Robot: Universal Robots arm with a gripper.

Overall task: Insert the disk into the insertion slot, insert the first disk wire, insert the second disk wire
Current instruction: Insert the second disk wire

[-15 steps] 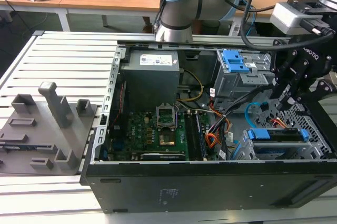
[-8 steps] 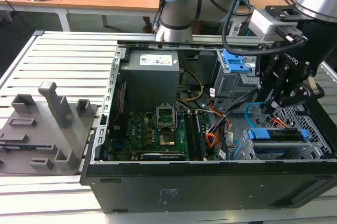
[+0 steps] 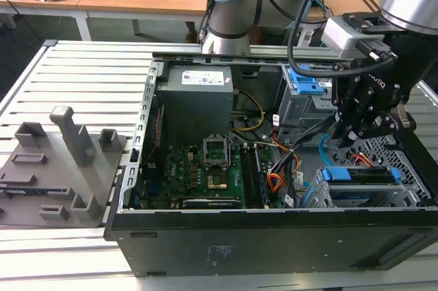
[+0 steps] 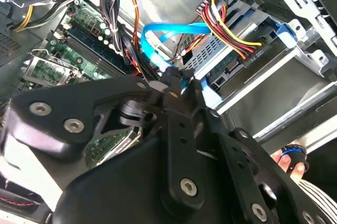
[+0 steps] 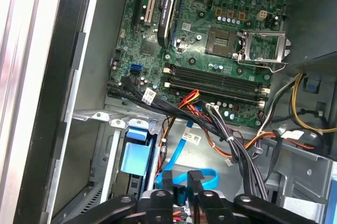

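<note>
Close the gripper on the second disk wire (image 4: 168, 28), line up square with the disk (image 3: 366, 176), press straight.

Pincer (image 5: 181, 182) half open, closing, arm reaching downward

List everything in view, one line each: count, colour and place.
slatted table: one, silver, under everything
computer case: one, black, open, on the table
fixture block: one, grey, on the table, exterior view's left
motherboard: one, green, inside the case
power supply: one, grey, beside the motherboard
drive cage: one, silver perforated, inside the case
disk: one, blue-framed, seated in the cage
power wire bundle: one, orange-red-yellow-black, plug at the disk
light-blue cable: one, looped, plug end in the gripper
person's hand: one, near the drive cage
robot arm: one, grey with light-blue caps, over the case
gripper: one, black, half open around the light-blue cable
</note>
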